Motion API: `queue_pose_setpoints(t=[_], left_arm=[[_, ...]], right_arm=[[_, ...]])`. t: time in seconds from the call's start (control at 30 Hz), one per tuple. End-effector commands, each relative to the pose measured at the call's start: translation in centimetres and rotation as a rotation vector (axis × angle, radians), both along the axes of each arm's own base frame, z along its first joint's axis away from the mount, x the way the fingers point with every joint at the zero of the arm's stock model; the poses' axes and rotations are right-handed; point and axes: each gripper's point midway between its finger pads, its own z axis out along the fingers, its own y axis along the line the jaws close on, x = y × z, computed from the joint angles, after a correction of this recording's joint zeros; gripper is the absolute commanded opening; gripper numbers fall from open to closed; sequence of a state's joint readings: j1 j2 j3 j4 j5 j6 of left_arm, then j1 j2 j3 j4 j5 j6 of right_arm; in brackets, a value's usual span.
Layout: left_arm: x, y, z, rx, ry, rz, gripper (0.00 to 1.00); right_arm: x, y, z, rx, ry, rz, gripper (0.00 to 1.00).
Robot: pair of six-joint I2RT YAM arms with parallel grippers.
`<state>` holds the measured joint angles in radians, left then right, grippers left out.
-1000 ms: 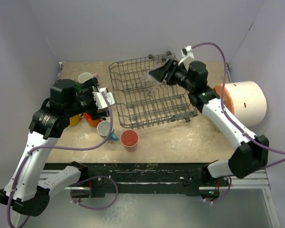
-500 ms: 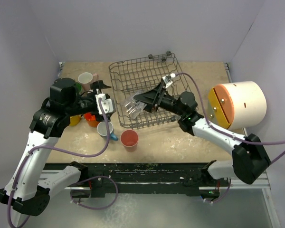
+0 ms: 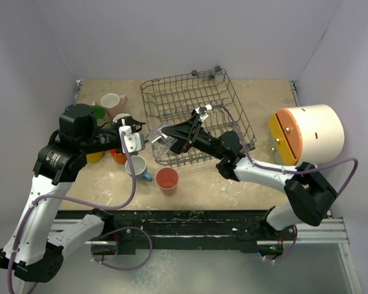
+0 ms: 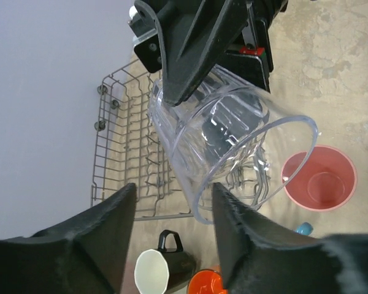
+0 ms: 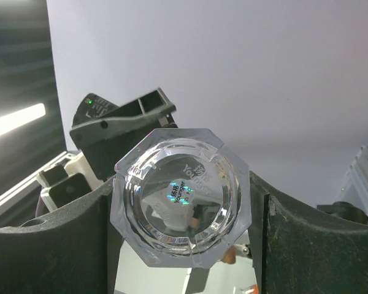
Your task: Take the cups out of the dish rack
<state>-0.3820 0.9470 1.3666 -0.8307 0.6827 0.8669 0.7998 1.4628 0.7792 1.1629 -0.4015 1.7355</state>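
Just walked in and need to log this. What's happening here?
The right gripper holds a clear glass on its side by the near left corner of the dish rack, its mouth facing the left gripper, which is open close in front of it. It looks like a handover. I see no cups in the rack; the other cups stand on the table to its left.
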Motion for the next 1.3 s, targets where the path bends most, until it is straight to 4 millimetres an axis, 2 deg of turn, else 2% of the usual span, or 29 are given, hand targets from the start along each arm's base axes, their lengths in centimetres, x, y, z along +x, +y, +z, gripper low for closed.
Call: queue_pose_setpoints(t=[0.0, 0.1, 0.23, 0.33, 0.4, 0.43, 0.5, 0.53, 0.6, 0.63, 0.67, 0.7, 0.77, 0.87, 0.9, 0.93, 1.03, 1.13, 1.27], left_arm=[[-0.9, -0.5, 2.3, -0.075, -0.035, -0.025, 0.48], [-1.0, -0.7, 2.8, -0.107, -0.022, -0.02, 0.3], [-0.8, -0.6, 2.9, -0.123, -0.012, -0.004, 0.18], [-0.4, -0.3, 2.9, -0.121, -0.023, 0.025, 0.03], [0.1, -0.2, 2.7, -0.121, -0.025, 0.046, 0.0], [0.3, -0.2, 2.4, -0.113, -0.013, 0.049, 0.0], [0.2, -0.5, 1.7, -0.086, 0.025, 0.027, 0.0], [0.3, -0.8, 1.2, -0.073, 0.059, 0.011, 0.0], [0.3, -1.4, 0.2, -0.039, 0.132, -0.025, 0.0], [0.3, -1.9, -0.5, -0.012, 0.163, -0.048, 0.0], [0.1, -2.5, -1.2, 0.024, 0.196, -0.074, 0.0], [-0.1, -3.3, -2.1, 0.069, 0.22, -0.095, 0.0], [-1.1, -5.1, -3.8, 0.157, 0.24, -0.155, 0.0], [-2.3, -7.6, -5.8, 0.232, 0.28, -0.247, 0.0], [-2.9, -8.6, -6.7, 0.268, 0.293, -0.281, 0.0], [-3.2, -9.4, -7.8, 0.308, 0.314, -0.307, 0.0], [-3.7, -11.8, -10.8, 0.405, 0.366, -0.358, 0.0], [-3.5, -14.1, -14.3, 0.494, 0.406, -0.376, 0.0], [-3.8, -15.9, -18.6, 0.634, 0.45, -0.377, 0.0]], right_arm=[[-1.1, -0.7, 4.7, 0.186, -0.034, -0.029, 0.19], [-1.8, 0.3, 5.1, 0.216, -0.019, -0.021, 0.22], [-2.0, 1.2, 5.1, 0.239, -0.008, -0.007, 0.35], [-2.0, 1.1, 4.2, 0.221, -0.005, -0.016, 0.6], [-2.1, 0.5, 3.3, 0.19, -0.004, -0.024, 0.9], [-1.8, 0.1, 2.6, 0.154, 0.003, -0.036, 0.99], [-0.8, -1.0, 0.8, 0.045, -0.013, -0.08, 1.0], [0.1, -1.7, -0.8, -0.049, -0.008, -0.107, 1.0], [2.0, -3.7, -3.6, -0.238, -0.024, -0.184, 1.0], [3.3, -5.2, -5.9, -0.373, -0.017, -0.238, 1.0], [4.5, -6.8, -6.7, -0.491, -0.036, -0.299, 1.0], [5.7, -9.0, -8.2, -0.641, -0.046, -0.37, 1.0], [7.3, -13.3, -10.1, -0.882, -0.085, -0.488, 1.0], [8.3, -18.7, -10.6, -1.1, -0.085, -0.617, 1.0], [8.4, -20.1, -10.7, -1.149, -0.086, -0.647, 1.0], [8.6, -21.4, -9.7, -1.18, -0.087, -0.688, 1.0], [8.9, -25.1, -9.4, -1.296, -0.043, -0.775, 1.0], [8.8, -28.2, -9.7, -1.4, 0.007, -0.838, 1.0], [8.4, -30.5, -11.0, -1.489, 0.059, -0.859, 1.0]])
